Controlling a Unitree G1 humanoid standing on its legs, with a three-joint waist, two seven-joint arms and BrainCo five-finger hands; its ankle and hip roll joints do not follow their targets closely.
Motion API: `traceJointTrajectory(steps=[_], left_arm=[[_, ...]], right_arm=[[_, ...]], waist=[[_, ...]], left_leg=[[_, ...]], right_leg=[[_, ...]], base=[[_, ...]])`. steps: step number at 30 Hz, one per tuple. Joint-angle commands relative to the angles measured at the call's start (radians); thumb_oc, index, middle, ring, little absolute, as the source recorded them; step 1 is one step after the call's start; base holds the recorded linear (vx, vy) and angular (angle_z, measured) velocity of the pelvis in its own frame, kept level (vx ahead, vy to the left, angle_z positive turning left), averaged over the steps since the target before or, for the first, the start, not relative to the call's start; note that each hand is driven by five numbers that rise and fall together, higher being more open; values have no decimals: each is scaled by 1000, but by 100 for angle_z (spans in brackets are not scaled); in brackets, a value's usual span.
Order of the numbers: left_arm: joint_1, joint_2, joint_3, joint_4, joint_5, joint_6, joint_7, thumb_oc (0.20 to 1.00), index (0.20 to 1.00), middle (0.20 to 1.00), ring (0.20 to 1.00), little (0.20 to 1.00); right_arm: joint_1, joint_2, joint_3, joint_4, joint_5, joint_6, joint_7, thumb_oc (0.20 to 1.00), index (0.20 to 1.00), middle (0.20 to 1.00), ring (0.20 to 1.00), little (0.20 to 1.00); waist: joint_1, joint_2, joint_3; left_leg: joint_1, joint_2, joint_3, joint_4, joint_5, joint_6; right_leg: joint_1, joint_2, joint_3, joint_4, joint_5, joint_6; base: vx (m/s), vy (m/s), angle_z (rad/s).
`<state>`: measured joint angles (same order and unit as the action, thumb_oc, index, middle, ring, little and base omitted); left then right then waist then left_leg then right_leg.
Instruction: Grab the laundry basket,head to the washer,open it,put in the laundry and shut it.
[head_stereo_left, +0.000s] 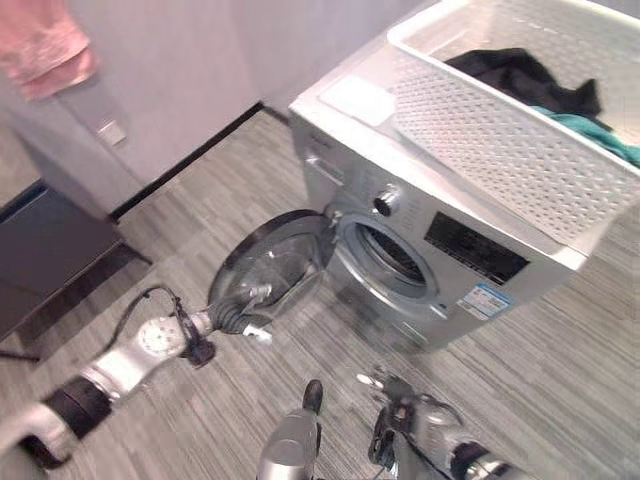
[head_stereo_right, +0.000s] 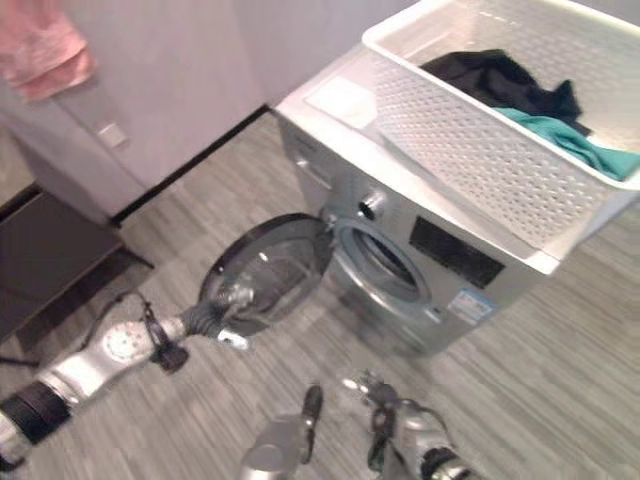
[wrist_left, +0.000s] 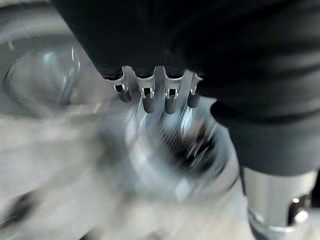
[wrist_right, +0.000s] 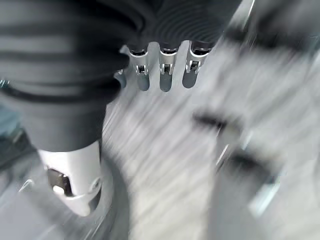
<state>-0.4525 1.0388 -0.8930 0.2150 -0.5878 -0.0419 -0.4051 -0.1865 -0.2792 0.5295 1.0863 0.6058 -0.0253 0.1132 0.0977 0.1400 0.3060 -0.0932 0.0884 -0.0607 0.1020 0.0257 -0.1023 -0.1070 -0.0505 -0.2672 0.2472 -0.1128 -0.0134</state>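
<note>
silver front-loading washer (head_stereo_left: 470, 250): smooth, satin metal-look casing. its round door (head_stereo_left: 268, 268): glossy clear glass bowl in a dark shiny rim. on top of the washer, white perforated plastic basket (head_stereo_left: 520, 130), matt, holding soft black and teal cloth (head_stereo_left: 530, 80). grey wood-grain floor (head_stereo_left: 560, 380), matt.

1. A grey striped floor (head_stereo_left: 560, 390) is seen, on which a silver washer (head_stereo_left: 450, 270) stands.
2. A white laundry basket (head_stereo_left: 500, 140) is carried on the washer's top.
3. A dark low cabinet (head_stereo_left: 45, 250) stands on the floor by the wall.

pink cloth (head_stereo_left: 42, 45) (hanging), dark bench (head_stereo_left: 45, 250)
</note>
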Motion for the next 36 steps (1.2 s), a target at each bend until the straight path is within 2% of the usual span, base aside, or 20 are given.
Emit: traceJointTrajectory(steps=[1, 2, 3, 5, 6, 11, 12, 13, 15, 17, 18, 19, 21, 25, 26, 30, 33, 34, 35, 36], left_arm=[[38, -121, -86, 122, -113, 40, -148, 1000, 1000, 1000, 1000, 1000], [37, -122, -88, 124, -112, 39, -149, 1000, 1000, 1000, 1000, 1000], [-18, -192, -119, 334, 16, 12, -113, 1000, 1000, 1000, 1000, 1000], [-19, -195, -119, 337, 17, 10, -113, 1000, 1000, 1000, 1000, 1000], [-40, -269, -75, 509, 145, -16, -49, 1000, 1000, 1000, 1000, 1000], [-226, -434, 154, 926, 479, -54, 216, 1000, 1000, 1000, 1000, 1000], [-226, -434, 154, 926, 479, -54, 216, 1000, 1000, 1000, 1000, 1000], [-325, -423, 261, 1059, 556, -29, 322, 1000, 1000, 1000, 1000, 1000], [-377, -409, 286, 1105, 577, -22, 351, 1000, 1000, 1000, 1000, 1000], [-483, -315, 323, 1141, 681, -17, 481, 1000, 1000, 1000, 1000, 1000], [-483, -315, 323, 1141, 681, -17, 481, 1000, 1000, 1000, 1000, 1000], [-510, -254, 337, 1126, 717, -26, 544, 1000, 1000, 1000, 1000, 1000], [-534, -211, 359, 1121, 708, -30, 590, 1000, 1000, 1000, 1000, 1000], [-543, -170, 405, 1105, 664, -44, 646, 1000, 1000, 1000, 1000, 1000], [-542, -169, 440, 1097, 606, -51, 662, 1000, 1000, 1000, 1000, 1000], [-503, -181, 481, 1086, 547, -63, 649, 1000, 1000, 1000, 1000, 1000], [-389, -220, 541, 1044, 517, -78, 633, 1000, 1000, 1000, 1000, 1000], [-282, -268, 598, 1000, 488, -92, 626, 1000, 1000, 1000, 1000, 1000], [-280, -269, 600, 998, 489, -91, 626, 1000, 1000, 1000, 1000, 1000], [-169, -330, 655, 932, 457, -102, 618, 1000, 1000, 1000, 1000, 1000]], right_arm=[[-34, 66, -46, 21, -98, -22, 33, 1000, 1000, 1000, 1000, 1000], [-34, 66, -47, 21, -98, -22, 33, 1000, 1000, 1000, 1000, 1000], [-34, 16, -93, 52, -104, -31, 16, 1000, 1000, 1000, 1000, 1000], [-34, 15, -93, 53, -104, -31, 16, 1000, 1000, 1000, 1000, 1000], [-34, 0, -107, 50, -93, -34, 2, 1000, 1000, 1000, 1000, 1000], [-52, -10, -139, 48, -60, -47, -45, 1000, 1000, 1000, 1000, 1000], [-52, -10, -139, 48, -60, -47, -45, 1000, 1000, 1000, 1000, 1000], [-57, 2, -136, 10, -38, -54, -60, 1000, 1000, 1000, 1000, 1000], [-60, 10, -126, -6, -33, -59, -69, 1000, 1000, 1000, 1000, 1000], [-42, 11, -98, -95, -27, -87, -92, 1000, 1000, 1000, 1000, 1000], [-42, 11, -98, -95, -27, -87, -92, 1000, 1000, 1000, 1000, 1000], [-38, 9, -89, -134, -32, -107, -107, 1000, 1000, 1000, 1000, 1000], [-28, 8, -85, -140, -35, -113, -115, 1000, 1000, 1000, 1000, 1000], [-25, 10, -117, -81, -27, -109, -128, 1000, 1000, 1000, 1000, 1000], [-36, 5, -159, 8, -36, -102, -148, 1000, 1000, 1000, 1000, 1000], [-44, -18, -229, 104, -67, -73, -174, 1000, 1000, 1000, 1000, 1000], [-30, -75, -330, 170, -91, -51, -194, 1000, 1000, 1000, 1000, 1000], [-23, -131, -435, 201, -58, -45, -209, 1000, 1000, 1000, 1000, 1000], [-23, -132, -435, 201, -58, -45, -209, 1000, 1000, 1000, 1000, 1000], [-11, -187, -552, 188, 3, -57, -225, 1000, 1000, 1000, 1000, 1000]], waist=[[-29, -36, -33], [-28, -35, -33], [-71, -61, -10], [-70, -60, -11], [-92, -83, 9], [-105, -147, 71], [-105, -147, 71], [-106, -181, 99], [-109, -198, 107], [-113, -241, 134], [-113, -241, 134], [-117, -259, 144], [-121, -273, 145], [-123, -287, 138], [-125, -288, 132], [-130, -287, 116], [-135, -274, 90], [-141, -256, 69], [-141, -255, 69], [-143, -233, 42]], left_leg=[[-150, 69, -22, -67, 114, -29], [-150, 69, -21, -67, 114, -29], [-175, 73, 3, -52, 108, -24], [-176, 73, 4, -51, 108, -24], [-197, 74, 13, -41, 104, -19], [-256, 75, 18, -10, 101, -4], [-256, 75, 18, -10, 101, -4], [-271, 77, 26, -4, 98, 1], [-275, 79, 31, -5, 97, 2], [-293, 79, 38, -4, 92, 4], [-293, 79, 38, -4, 92, 4], [-304, 77, 46, -5, 86, 6], [-314, 74, 58, -2, 77, 9], [-321, 68, 85, 4, 56, 17], [-321, 60, 100, 13, 40, 24], [-306, 46, 126, 25, 7, 40], [-270, 27, 153, 45, -41, 66], [-233, 10, 170, 53, -72, 85], [-232, 10, 170, 53, -72, 85], [-192, -13, 173, 53, -100, 104]], right_leg=[[87, -23, 33, -73, -83, 73], [85, -24, 33, -72, -83, 73], [37, -33, 58, -51, -74, 78], [36, -33, 58, -50, -75, 78], [0, -36, 78, -35, -67, 78], [-88, -34, 102, -6, -42, 83], [-88, -34, 102, -6, -42, 83], [-109, -32, 113, -8, -29, 91], [-114, -31, 117, -14, -23, 95], [-132, -34, 126, -32, -1, 105], [-132, -34, 126, -32, -1, 105], [-138, -36, 133, -53, 15, 116], [-143, -40, 143, -80, 32, 125], [-145, -51, 164, -122, 63, 144], [-144, -62, 174, -140, 80, 155], [-139, -81, 193, -149, 100, 173], [-127, -105, 210, -130, 102, 185], [-121, -122, 219, -95, 98, 190], [-120, -122, 219, -95, 98, 191], [-114, -134, 228, -35, 86, 191]], base=[[3, 65, -28], [-12, 152, -47], [-7, 122, -54], [-22, 94, -36], [-43, 95, -20], [-53, 57, -25], [-11, 51, 10], [-13, 34, -6], [2, 22, -11], [34, 30, -3], [51, 71, -17], [49, 76, -17], [51, 80, -20], [52, 128, -18], [40, 87, -20], [55, 143, -20], [123, 225, -27], [131, 227, -39], [220, 302, -31], [175, 223, -24]])
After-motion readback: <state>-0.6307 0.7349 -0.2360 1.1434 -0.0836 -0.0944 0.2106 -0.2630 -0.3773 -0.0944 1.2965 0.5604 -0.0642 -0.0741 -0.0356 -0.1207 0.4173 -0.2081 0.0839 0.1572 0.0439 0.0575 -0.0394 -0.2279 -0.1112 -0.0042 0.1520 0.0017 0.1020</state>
